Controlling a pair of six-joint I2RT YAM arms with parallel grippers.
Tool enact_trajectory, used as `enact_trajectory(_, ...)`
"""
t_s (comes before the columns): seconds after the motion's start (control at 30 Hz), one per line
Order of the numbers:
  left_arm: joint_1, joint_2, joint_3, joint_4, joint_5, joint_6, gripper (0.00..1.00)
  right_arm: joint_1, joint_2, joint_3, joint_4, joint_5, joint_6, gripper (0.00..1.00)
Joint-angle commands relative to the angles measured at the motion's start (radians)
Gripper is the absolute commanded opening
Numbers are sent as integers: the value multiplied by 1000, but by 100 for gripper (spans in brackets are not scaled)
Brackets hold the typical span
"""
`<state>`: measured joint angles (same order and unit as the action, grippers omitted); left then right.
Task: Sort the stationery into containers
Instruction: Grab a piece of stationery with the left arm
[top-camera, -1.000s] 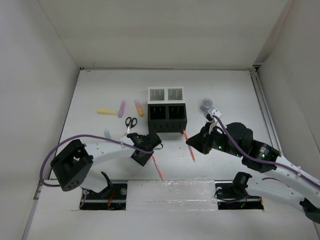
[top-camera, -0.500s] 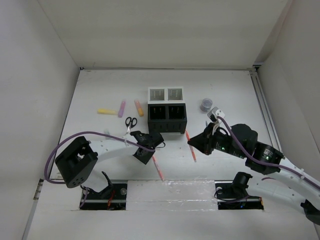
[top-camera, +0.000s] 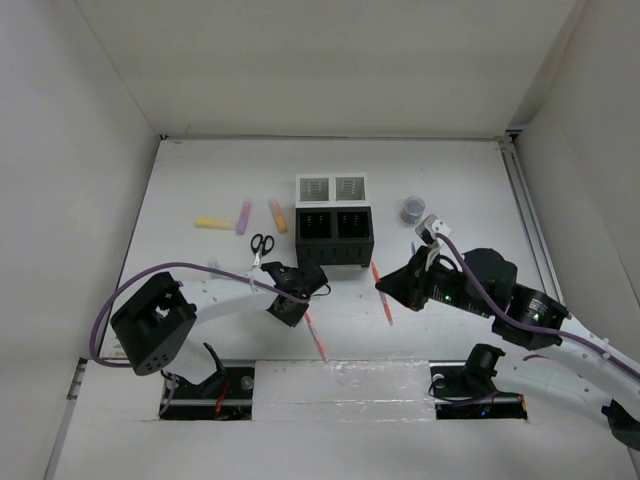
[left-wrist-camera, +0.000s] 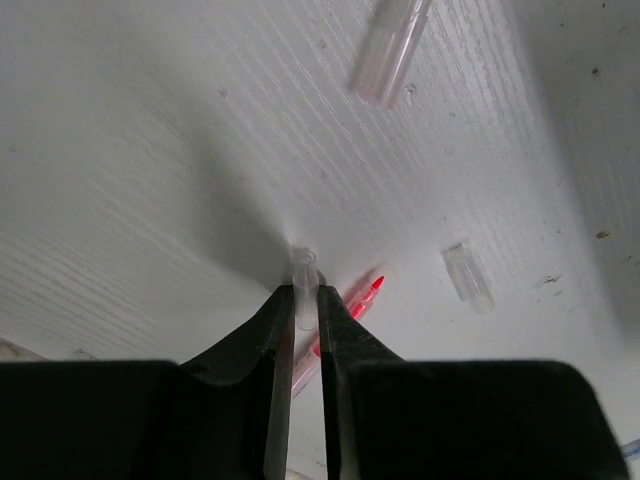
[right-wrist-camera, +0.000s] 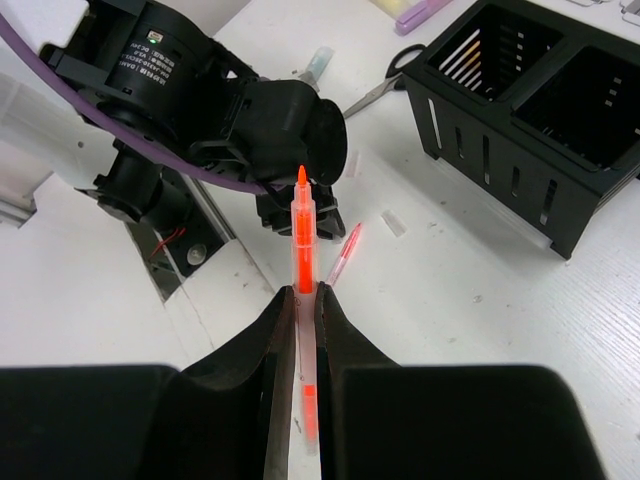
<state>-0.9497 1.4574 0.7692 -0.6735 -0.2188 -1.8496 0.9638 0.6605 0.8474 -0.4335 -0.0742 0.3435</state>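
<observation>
My left gripper (left-wrist-camera: 305, 295) is down at the table, shut on a small clear pen cap (left-wrist-camera: 304, 270). A red pen (left-wrist-camera: 362, 296) lies just under it, also seen as the red pen (top-camera: 316, 337) in the top view. My right gripper (right-wrist-camera: 305, 292) is shut on an orange pen (right-wrist-camera: 302, 235), held tilted above the table in front of the black containers (top-camera: 335, 236). The white containers (top-camera: 333, 188) stand behind them. Yellow (top-camera: 212, 223), pink (top-camera: 243, 217) and orange (top-camera: 277, 215) highlighters and the scissors (top-camera: 261, 245) lie at left. A round grey item (top-camera: 411, 209) sits at right.
A second clear cap (left-wrist-camera: 468, 277) lies on the table right of the left gripper. A blurred pale pink tube (left-wrist-camera: 390, 50) shows at the top of the left wrist view. Something pale blue-grey (top-camera: 214, 265) lies near the left arm. Walls enclose the table on three sides.
The left gripper's jaws have closed in on the clear cap. The right arm has barely moved, still holding the orange pen.
</observation>
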Motion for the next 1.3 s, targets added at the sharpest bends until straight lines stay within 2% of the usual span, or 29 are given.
enact_trajectory(0.0, -6, 29, -30, -49, -37, -80, 7, 7, -12, 7, 56, -12, -9, 0)
enact_trajectory(0.03, -6, 29, -39, -49, -37, -80, 0, 7, -12, 7, 56, -12, -9, 0)
enact_trajectory(0.27, -6, -29, -61, -40, -36, -80, 0, 7, -3, 7, 56, -3, -9, 0)
enact_trajectory(0.37, -15, -69, -61, -49, -74, -69, 0, 7, 7, 7, 56, 7, -9, 0)
enact_trajectory(0.53, -90, -160, -3, -52, -201, -14, 0, 7, 28, 7, 56, 45, 0, 0)
enact_trajectory(0.63, -110, -205, 39, -14, -290, 104, 0, 7, 28, -2, 56, 91, 0, 0)
enact_trajectory(0.67, -110, -221, 63, 14, -307, 210, 0, 7, 28, -13, 76, 91, 0, 0)
enact_trajectory(0.77, -110, -302, 85, 118, -372, 376, 0, 7, 28, -13, 76, 109, 9, 0)
enact_trajectory(0.8, -110, -325, 108, 147, -387, 509, 0, 7, 40, -13, 76, 109, 9, 0)
enact_trajectory(0.83, -110, -371, 117, 170, -398, 568, 0, 7, 54, -4, 76, 109, 9, 0)
enact_trajectory(0.9, -88, -414, 151, 235, -398, 683, 0, 7, 73, -4, 105, 109, 20, 0)
enact_trajectory(0.93, -69, -434, 151, 253, -372, 784, 0, 7, 86, -4, 116, 100, 31, 0)
enact_trajectory(1.0, -14, -488, 177, 320, -326, 881, 0, 7, 128, -4, 175, 77, 46, 0)
enact_trajectory(1.1, 44, -511, 189, 374, -274, 1045, 0, 7, 175, -22, 280, -7, 86, 0)
enact_trajectory(1.13, 61, -511, 208, 374, -260, 1067, 0, 7, 185, -36, 386, -63, 98, 0)
enact_trajectory(1.2, 107, -520, 217, 388, -220, 1107, 0, 7, 230, -65, 481, -111, 141, 0)
enact_trajectory(1.27, 108, -552, 217, 411, -205, 1174, 0, 7, 274, -77, 579, -171, 152, 0)
